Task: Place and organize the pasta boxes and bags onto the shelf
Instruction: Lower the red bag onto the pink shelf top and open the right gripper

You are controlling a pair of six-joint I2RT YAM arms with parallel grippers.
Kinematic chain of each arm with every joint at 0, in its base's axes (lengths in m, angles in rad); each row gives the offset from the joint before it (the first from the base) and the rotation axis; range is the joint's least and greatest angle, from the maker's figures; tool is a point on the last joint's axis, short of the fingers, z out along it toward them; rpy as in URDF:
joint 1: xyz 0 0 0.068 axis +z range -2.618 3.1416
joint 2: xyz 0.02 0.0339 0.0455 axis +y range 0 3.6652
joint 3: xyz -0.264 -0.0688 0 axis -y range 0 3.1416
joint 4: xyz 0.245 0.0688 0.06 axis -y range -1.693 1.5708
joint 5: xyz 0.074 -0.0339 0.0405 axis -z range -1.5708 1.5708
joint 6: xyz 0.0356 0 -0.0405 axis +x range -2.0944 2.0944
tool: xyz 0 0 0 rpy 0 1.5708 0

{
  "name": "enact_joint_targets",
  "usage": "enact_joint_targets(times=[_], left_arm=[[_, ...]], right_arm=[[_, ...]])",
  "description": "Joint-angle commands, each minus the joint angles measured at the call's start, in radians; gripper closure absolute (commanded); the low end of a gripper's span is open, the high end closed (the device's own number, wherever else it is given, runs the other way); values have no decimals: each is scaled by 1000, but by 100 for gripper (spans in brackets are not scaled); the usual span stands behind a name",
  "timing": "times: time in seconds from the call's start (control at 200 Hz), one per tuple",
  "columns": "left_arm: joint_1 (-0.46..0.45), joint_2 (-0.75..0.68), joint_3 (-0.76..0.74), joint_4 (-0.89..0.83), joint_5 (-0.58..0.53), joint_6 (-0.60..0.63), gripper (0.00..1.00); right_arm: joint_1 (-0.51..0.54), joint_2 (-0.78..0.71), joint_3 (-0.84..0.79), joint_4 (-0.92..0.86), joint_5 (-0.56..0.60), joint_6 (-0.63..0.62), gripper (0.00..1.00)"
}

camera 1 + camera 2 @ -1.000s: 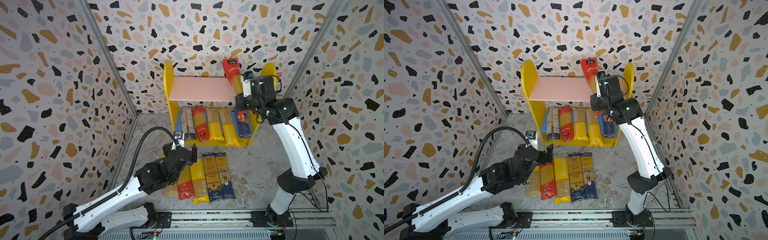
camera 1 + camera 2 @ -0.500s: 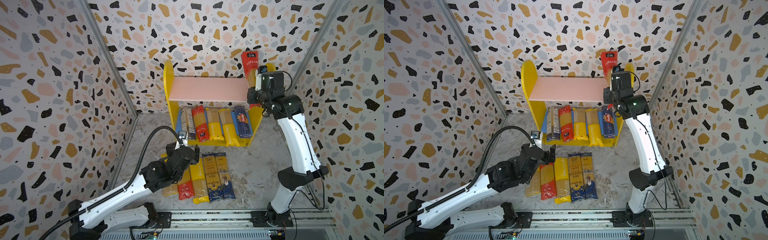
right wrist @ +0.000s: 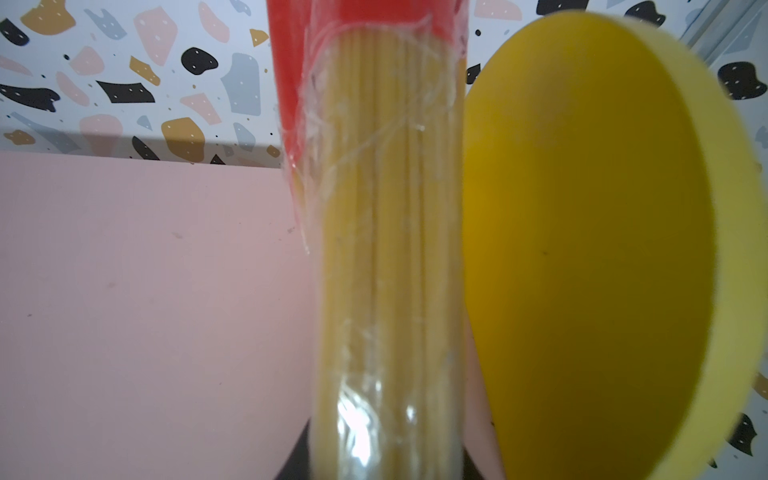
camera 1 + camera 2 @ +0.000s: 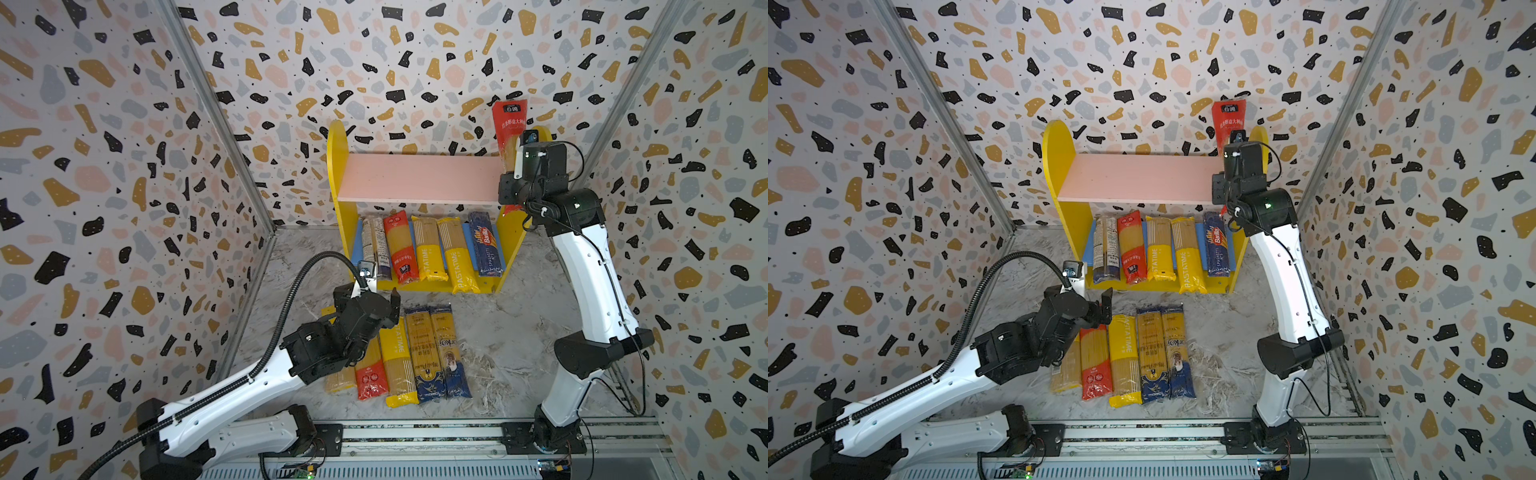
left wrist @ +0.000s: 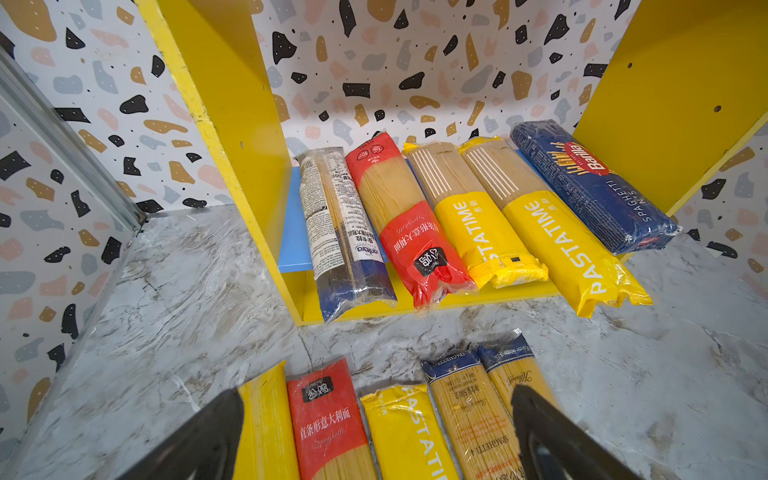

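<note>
The right pincer (image 4: pixel 512 166) is clamped on the clear middle section of the red spaghetti pack (image 4: pixel 509 120). The pack stands nearly upright at the right end of the shelf (image 4: pixel 337 166), over the bare pink upper board (image 4: pixel 419 176) and just beside the yellow side panel (image 3: pixel 582 228). Its lower end is hidden, so contact with the board cannot be confirmed.

Hazards, largest first:
1. Shelf displacement. Driving the pack or pincer against the side panel could shift the shelf and disturb the lower-board row (image 4: pixel 432 245) of 5 packs on the blue lower board (image 5: pixel 291 232).
2. Pack fall. Released upright, the long narrow pack would probably topple off or behind the board. Lay it flat before release.
3. Strand breakage. Pressing the pack end-on into the board could snap the pasta.

Arm pose: the right arm rises steeply from its base, with the wrist level with the upper board. The left arm reaches low over the tabletop (image 4: pixel 519 311). The left pincer (image 4: pixel 370 297) is spread wide and empty, poised above the shelf-side ends of the tabletop row (image 4: pixel 419 353) of 5 packs.
</note>
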Motion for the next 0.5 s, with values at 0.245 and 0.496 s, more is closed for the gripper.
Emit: enact_joint_targets(times=[0.245,0.496], left_arm=[[-5,-25,31,22,11,24,1],[-5,-48,25,10,4,26,1]], right_arm=[[-19,-17,-3,148,46,9,36],[-11,-27,-16,137,34,26,34]])
